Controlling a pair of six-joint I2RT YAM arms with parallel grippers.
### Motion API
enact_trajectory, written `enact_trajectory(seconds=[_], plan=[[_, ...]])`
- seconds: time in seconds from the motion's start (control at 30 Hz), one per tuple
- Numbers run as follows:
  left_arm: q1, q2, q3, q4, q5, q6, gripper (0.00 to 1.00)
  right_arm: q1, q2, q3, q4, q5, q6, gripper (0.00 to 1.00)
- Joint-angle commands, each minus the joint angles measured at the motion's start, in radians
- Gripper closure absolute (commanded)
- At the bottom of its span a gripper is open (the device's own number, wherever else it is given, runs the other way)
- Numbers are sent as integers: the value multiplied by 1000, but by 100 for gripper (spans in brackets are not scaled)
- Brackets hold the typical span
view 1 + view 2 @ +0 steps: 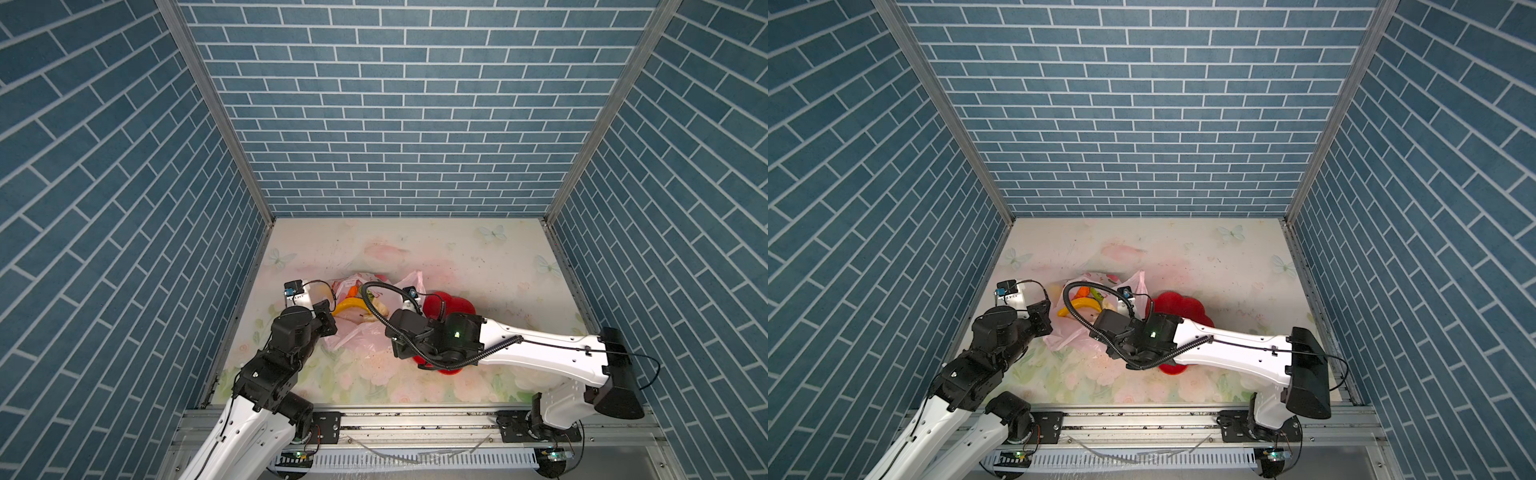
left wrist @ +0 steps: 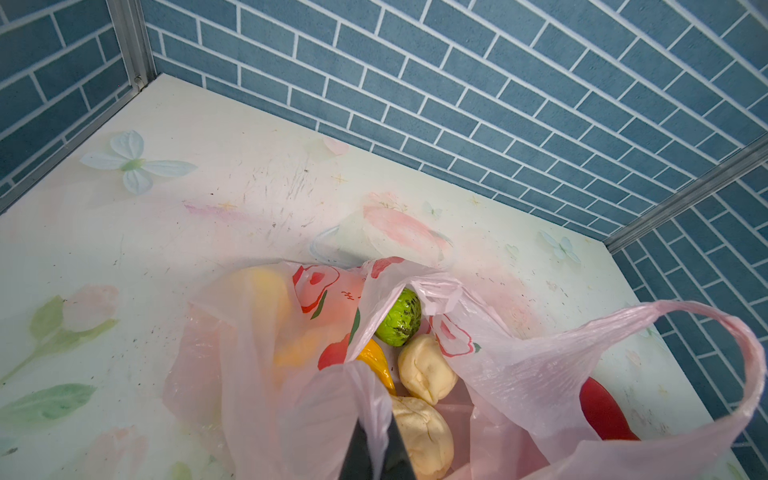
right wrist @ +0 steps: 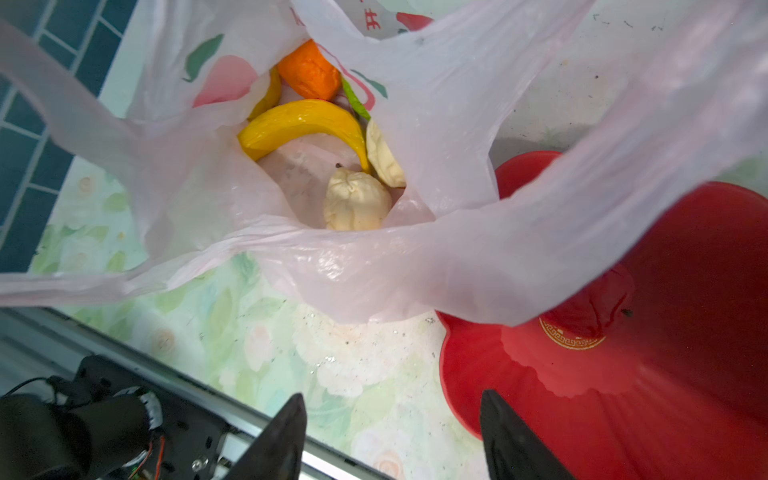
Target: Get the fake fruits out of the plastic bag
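While the left gripper (image 2: 374, 419) is clamped on a fold of the plastic bag (image 2: 519, 374), its dark fingers (image 2: 401, 449) pressed together with pink film between them, the right gripper (image 3: 392, 395) hangs with its jaws well apart and nothing between them. It sits over the bench (image 3: 353, 374), just beside the near rim of the red dish (image 3: 623, 415).

In both top views the plastic bag (image 1: 353, 338) (image 1: 1065, 338) lies left of the bench's middle, about halfway between the front and back edges and nearer the left edge than the right. The left gripper holds it at its left side. The red dish (image 1: 449, 305) stands just to the right of it, partly hidden under the right arm.

The fake fruits (image 3: 332, 124), all but a red one in the dish, are inside the bag, seen through its gaping mouth. The banana (image 3: 291, 120) curves across the opening, and the orange fruit (image 3: 309, 75) lies beyond it, touching it. Two cream-white bumpy fruits (image 3: 357, 203) sit at the banana's thin end, one close to the bag's near rim and the other (image 3: 384, 158) half under the film. The green fruit (image 2: 399, 318), speckled dark, lies deeper in, with the orange one between it and a yellow fruit (image 3: 270, 93) tucked behind the banana.

One loop handle (image 2: 706, 316) arches up, and in the right wrist view it crosses in front of the dish. Whether it touches the dish cannot be told.
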Motion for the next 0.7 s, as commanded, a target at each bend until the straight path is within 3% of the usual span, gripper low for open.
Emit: enact_trajectory(seconds=[0.0, 0.1, 0.3, 0.47, 0.67], plan=[[5, -20, -21, 8, 20, 10, 93, 40, 15, 71, -126, -20, -40, 36], [4, -31, -28, 10, 26, 7, 93, 71, 84, 208, -217, 0, -80, 40], [4, -31, -23, 11, 72, 7, 93, 67, 257, 451, -184, 17, -202, 51], [5, -41, -13, -25, 90, -6, 93, -43, 411, 613, -163, -87, -224, 64], [5, -77, 5, -97, 69, -4, 93, -161, 485, 608, -131, -185, -253, 69]])
